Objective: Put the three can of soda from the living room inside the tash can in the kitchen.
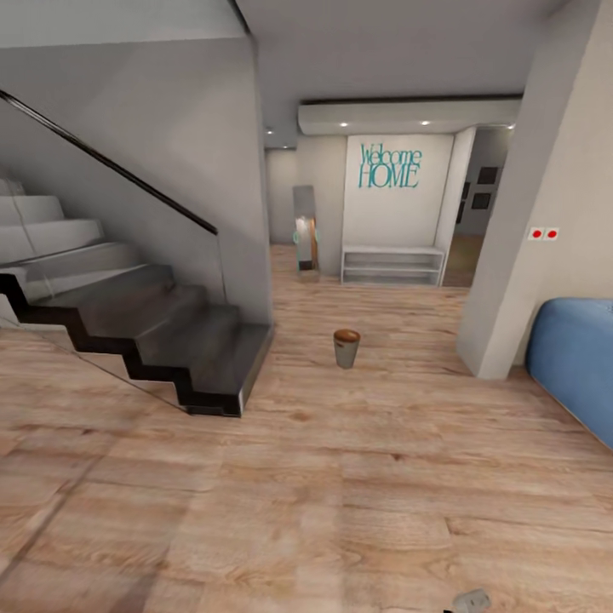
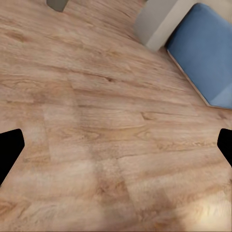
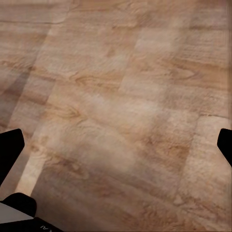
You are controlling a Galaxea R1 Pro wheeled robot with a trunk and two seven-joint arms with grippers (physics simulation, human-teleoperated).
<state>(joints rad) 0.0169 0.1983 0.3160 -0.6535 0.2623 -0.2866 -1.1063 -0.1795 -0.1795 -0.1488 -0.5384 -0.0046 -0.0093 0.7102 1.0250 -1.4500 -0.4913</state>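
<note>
Bin: the tash can (image 1: 346, 348) stands upright on the pale wood floor (image 1: 340, 494), out in the open middle of the room, its brown inside showing at the rim; a grey scrap of it shows at the edge of the left wrist view (image 2: 58, 4)
Bin's neighbours: the foot of the dark staircase (image 1: 170, 340) lies to its left, a pale pillar (image 1: 528, 255) to its right, both apart from it
Sofa: a blue sofa (image 1: 579, 366) sits at the right edge, just beyond the pillar; in the left wrist view its blue corner (image 2: 208, 53) lies next to the pillar's base (image 2: 157, 24)
Far wall: teal "Welcome HOME" lettering (image 1: 390, 166) above a low white shelf (image 1: 393, 266), with a tall mirror (image 1: 306, 232) leaning to the left of it
Pillar marks: two small red dots (image 1: 542, 233) on its face
Left claw: left gripper (image 2: 116, 150) spread wide, its dark fingertips (image 2: 9, 150) at opposite edges of the view, bare floor between them, nothing held
Right claw: right gripper (image 3: 116, 150) likewise wide, dark fingertips (image 3: 10, 147) far apart over bare planks, nothing held
Soda cans: not to be made out anywhere here
</note>
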